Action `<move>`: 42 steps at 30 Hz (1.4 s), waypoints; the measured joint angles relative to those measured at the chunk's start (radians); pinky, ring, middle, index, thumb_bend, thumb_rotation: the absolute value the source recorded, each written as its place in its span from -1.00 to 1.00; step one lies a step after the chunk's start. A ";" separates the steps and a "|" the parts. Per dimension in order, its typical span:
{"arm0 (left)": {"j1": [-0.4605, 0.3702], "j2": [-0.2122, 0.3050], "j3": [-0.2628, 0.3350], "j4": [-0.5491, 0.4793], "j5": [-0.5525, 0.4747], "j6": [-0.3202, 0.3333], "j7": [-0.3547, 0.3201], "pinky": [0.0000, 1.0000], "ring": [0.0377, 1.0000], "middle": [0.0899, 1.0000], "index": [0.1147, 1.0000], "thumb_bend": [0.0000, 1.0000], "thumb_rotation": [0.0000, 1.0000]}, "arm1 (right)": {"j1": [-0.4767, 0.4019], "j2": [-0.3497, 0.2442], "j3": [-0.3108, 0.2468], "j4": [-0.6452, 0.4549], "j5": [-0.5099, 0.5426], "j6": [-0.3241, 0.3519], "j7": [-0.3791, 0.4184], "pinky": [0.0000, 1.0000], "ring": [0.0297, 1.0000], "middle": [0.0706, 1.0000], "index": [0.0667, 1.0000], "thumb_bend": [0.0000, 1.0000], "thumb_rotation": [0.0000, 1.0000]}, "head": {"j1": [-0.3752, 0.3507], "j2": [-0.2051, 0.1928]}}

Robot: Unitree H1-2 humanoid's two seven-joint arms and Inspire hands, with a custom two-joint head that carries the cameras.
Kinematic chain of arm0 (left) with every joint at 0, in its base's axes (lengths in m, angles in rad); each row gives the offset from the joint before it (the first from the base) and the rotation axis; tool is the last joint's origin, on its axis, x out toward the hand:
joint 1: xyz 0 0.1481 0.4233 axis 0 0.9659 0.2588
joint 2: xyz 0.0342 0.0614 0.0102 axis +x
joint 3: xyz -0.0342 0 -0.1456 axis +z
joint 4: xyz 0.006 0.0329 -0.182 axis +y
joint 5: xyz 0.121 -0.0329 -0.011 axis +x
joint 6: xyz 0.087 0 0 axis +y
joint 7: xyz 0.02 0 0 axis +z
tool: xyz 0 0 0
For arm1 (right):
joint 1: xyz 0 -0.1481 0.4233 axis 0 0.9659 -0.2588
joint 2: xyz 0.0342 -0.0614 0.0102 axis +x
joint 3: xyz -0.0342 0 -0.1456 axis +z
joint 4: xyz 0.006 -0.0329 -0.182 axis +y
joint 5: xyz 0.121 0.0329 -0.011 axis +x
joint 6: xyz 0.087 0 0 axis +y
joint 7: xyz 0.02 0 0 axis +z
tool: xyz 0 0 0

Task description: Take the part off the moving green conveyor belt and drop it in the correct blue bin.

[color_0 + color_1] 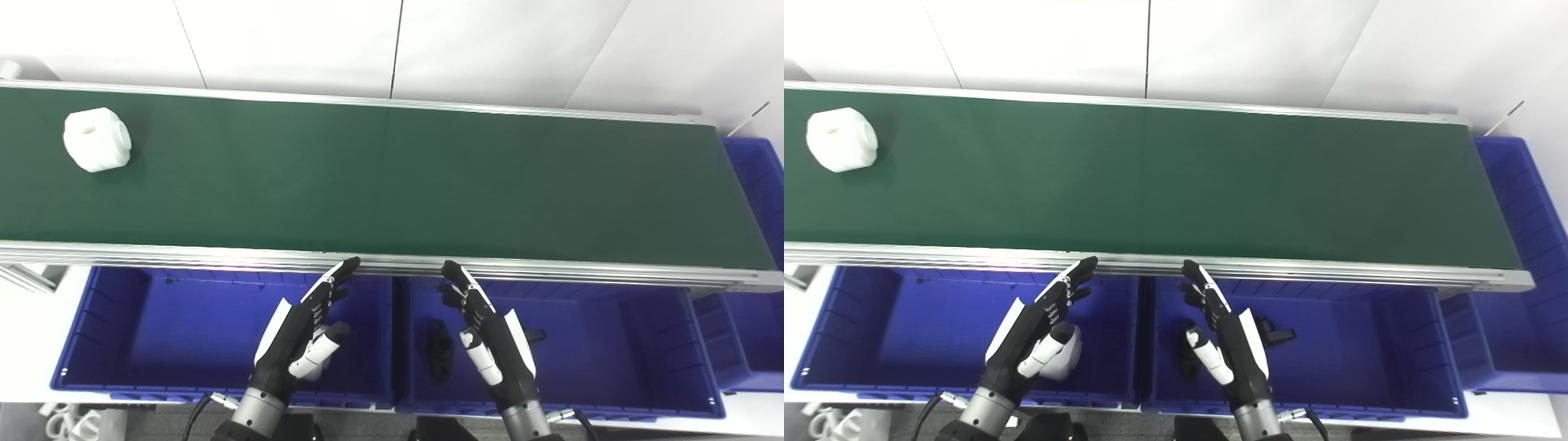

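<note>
Both hands sit nearest the camera, hovering over the bins just short of the conveyor's near rail. Left hand (303, 334) has fingers spread and holds nothing; right hand (490, 334) likewise has fingers extended and apart, empty. Fingertips of both reach up close to the near rail (392, 263) but neither is over the belt.

White part (97, 139) is on the green conveyor belt (392, 177), at the far-left end, nearer the far edge than the near one. It's a chunky white block with a round hole on top, sitting alone and well apart from both hands. Nothing else is on the belt.

Left blue bin (122, 331) is under the left hand; in the right eye view a white piece (1067, 360) shows in it just behind the thumb, looks similar to the belt part but is partly hidden. Right blue bin (612, 343) holds dark parts: black part (440, 349) beside the right hand, and another dark piece (1277, 334) mostly hidden behind it. A third blue bin (756, 184) sits off the belt's right end.

Progress guess: this part's pick has not started, no grasp, no reach over the belt. Left to do: wait for the part to come within reach, grasp, lift, and release over a bin. White in the left bin and black in the right suggest the left bin is correct, likely a left-hand job.
</note>
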 measured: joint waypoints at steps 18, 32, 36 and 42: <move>0.000 0.000 -0.001 0.002 0.000 0.000 0.000 0.82 0.89 0.87 0.77 0.54 0.72 | -0.001 0.001 0.000 0.014 -0.021 -0.008 0.000 0.65 0.71 0.80 0.86 0.73 0.96 | 0.003 -0.020; -0.027 -0.008 -0.003 0.186 0.004 -0.138 0.007 0.71 0.82 0.82 0.69 0.59 0.60 | -0.032 -0.022 0.011 0.173 0.004 -0.064 -0.007 0.58 0.67 0.79 0.83 0.75 0.90 | 0.078 -0.247; -0.051 -0.017 -0.003 0.250 0.009 -0.175 0.015 0.61 0.77 0.79 0.66 0.61 0.57 | -0.067 -0.039 0.020 0.221 0.015 -0.064 -0.016 0.56 0.66 0.79 0.81 0.75 0.88 | 0.095 -0.281; -0.067 -0.028 -0.018 0.244 0.029 -0.201 0.039 0.51 0.72 0.76 0.62 0.61 0.53 | -0.085 -0.049 0.027 0.241 0.040 -0.065 -0.026 0.53 0.64 0.77 0.81 0.81 0.86 | 0.132 -0.282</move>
